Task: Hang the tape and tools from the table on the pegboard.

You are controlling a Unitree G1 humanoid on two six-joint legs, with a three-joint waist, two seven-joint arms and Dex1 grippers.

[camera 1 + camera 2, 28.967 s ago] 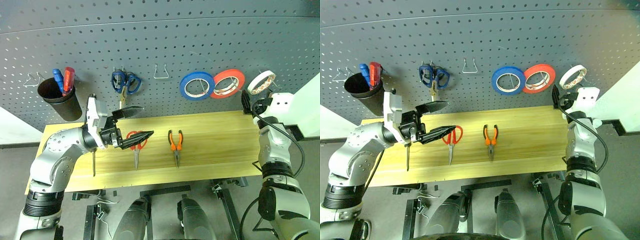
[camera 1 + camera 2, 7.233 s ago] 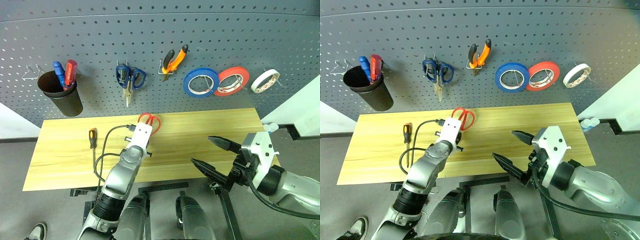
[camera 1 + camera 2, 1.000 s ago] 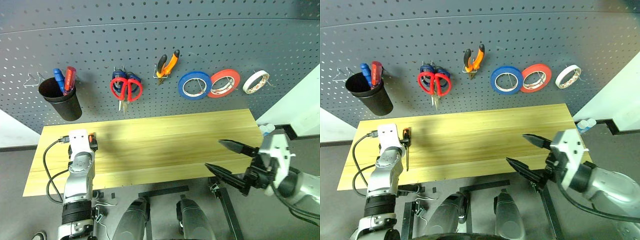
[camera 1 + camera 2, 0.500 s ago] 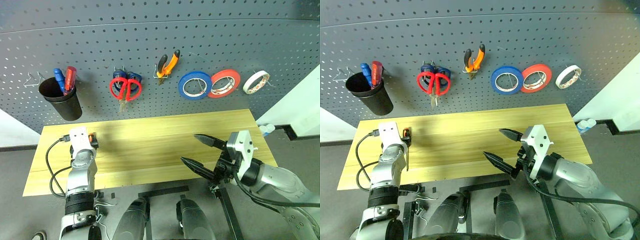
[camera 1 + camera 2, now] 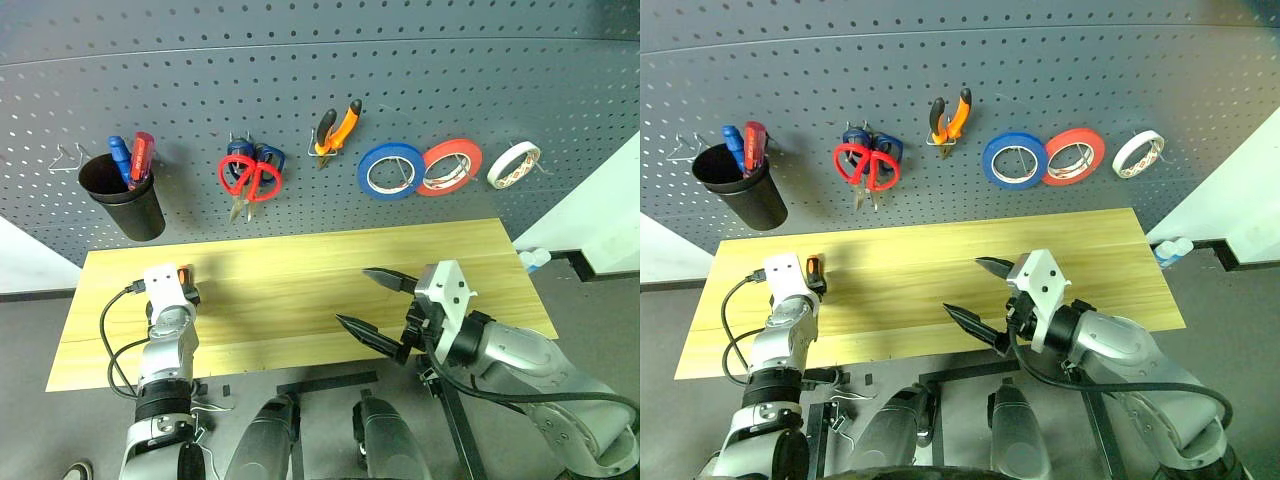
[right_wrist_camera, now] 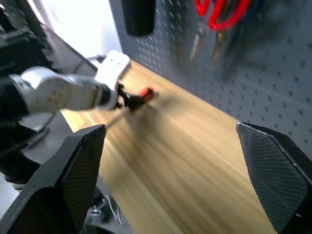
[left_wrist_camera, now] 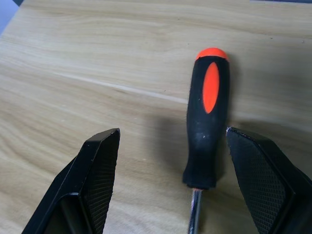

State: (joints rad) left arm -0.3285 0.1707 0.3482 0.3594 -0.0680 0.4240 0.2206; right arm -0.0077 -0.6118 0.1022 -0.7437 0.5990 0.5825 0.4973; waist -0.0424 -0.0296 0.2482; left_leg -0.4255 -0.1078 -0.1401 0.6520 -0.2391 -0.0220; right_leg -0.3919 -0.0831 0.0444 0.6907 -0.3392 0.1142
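Observation:
The orange-and-black screwdriver (image 7: 208, 117) lies flat on the light wooden table (image 5: 300, 275) near its left end. My left gripper (image 7: 171, 134) is open, with one finger on each side of the handle and not touching it. My right gripper (image 5: 352, 296) hangs open and empty over the table's front middle. On the pegboard (image 5: 400, 70) hang the red-handled scissors (image 5: 250, 178), the orange-and-black pliers (image 5: 335, 128) and, at the far right, the whitish tape (image 5: 514, 164).
A black cup (image 5: 125, 205) holding a blue and a red screwdriver hangs at the pegboard's left. Blue-handled scissors sit behind the red ones. A blue roll (image 5: 390, 170) and a red-orange roll (image 5: 450, 166) hang left of the whitish tape. A cable loops off my left wrist.
My right gripper has swung left from the table's right front corner to its front middle, still open. My left gripper has sunk lower around the screwdriver handle.

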